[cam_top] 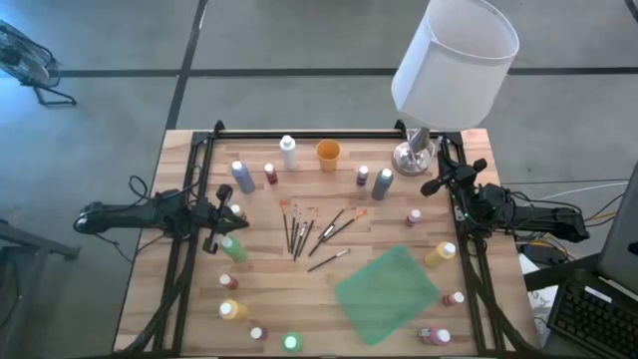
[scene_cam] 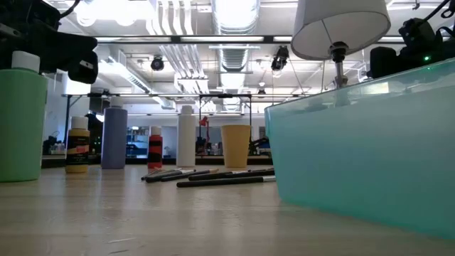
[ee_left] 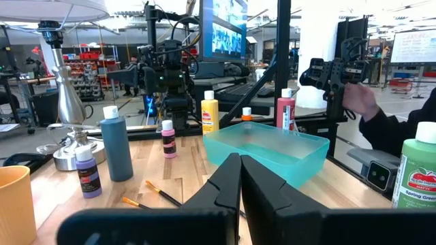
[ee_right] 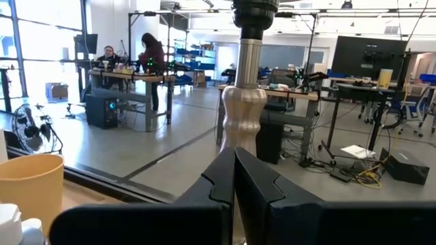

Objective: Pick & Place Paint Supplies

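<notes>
We see brushes (cam_top: 314, 231) mid-desk (cam_top: 389, 194), bottles (cam_top: 242, 177) scattered round teal tray (cam_top: 387, 292). Left gripper (cam_top: 225, 225) at left edge, right gripper (cam_top: 446, 179) by lamp (cam_top: 451, 60); both fingers pinched together, empty.

A grey concrete floor (cam_top: 299, 40) surrounds the wooden table (cam_top: 329, 284), crossed by dark seam lines. A standing fan (cam_top: 25, 60) sits on the floor at the far left. Off the table's right edge lies a black keyboard (cam_top: 598, 319) with cables beside it. The ceiling (scene_cam: 213, 28) is open, with white ducts and bright strip lights. Beyond the table, a large monitor (ee_left: 225, 30) glows blue on a dark frame, and a person's sleeve (ee_left: 392, 129) shows at the right. Farther off stand workbenches (ee_right: 136, 78) where people work, a dark screen (ee_right: 371, 58), and tall bright windows (ee_right: 48, 41) on the left wall
</notes>
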`<state>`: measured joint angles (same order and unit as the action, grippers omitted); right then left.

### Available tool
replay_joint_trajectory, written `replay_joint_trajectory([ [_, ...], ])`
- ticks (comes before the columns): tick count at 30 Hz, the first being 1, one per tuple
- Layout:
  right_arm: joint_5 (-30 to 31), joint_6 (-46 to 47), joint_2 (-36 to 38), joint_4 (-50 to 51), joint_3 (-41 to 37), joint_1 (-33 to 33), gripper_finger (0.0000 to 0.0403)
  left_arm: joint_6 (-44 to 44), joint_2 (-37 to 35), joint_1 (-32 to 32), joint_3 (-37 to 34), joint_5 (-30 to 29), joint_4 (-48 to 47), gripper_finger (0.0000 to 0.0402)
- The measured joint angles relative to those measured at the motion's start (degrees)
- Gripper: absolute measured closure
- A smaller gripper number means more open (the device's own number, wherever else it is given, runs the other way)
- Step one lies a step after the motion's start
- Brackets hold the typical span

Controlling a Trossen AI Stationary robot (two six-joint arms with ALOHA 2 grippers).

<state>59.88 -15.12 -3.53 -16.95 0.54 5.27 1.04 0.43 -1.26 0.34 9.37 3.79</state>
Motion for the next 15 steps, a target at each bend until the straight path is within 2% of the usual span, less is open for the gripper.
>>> replay_joint_trajectory([
  [5,-0.08,0.10,-0.01,-0.03,0.00,0.00,0.0394,0.00,-0.01,0.01,0.00,-0.01,-0.02,0.0388],
  [8,-2.94,0.10,-0.01,-0.48,-0.01,0.01,0.0394,-0.02,0.00,0.00,0.00,0.00,-0.02,0.0388],
  [10,-7.09,0.10,-0.02,-0.66,-0.01,0.01,0.0394,0.00,-0.01,0.00,0.00,-0.01,-0.01,0.0388],
  [15,-23.59,0.78,-0.02,-8.65,-0.03,0.03,0.0394,-0.01,-0.02,0.02,0.00,0.00,-0.01,0.0388],
])
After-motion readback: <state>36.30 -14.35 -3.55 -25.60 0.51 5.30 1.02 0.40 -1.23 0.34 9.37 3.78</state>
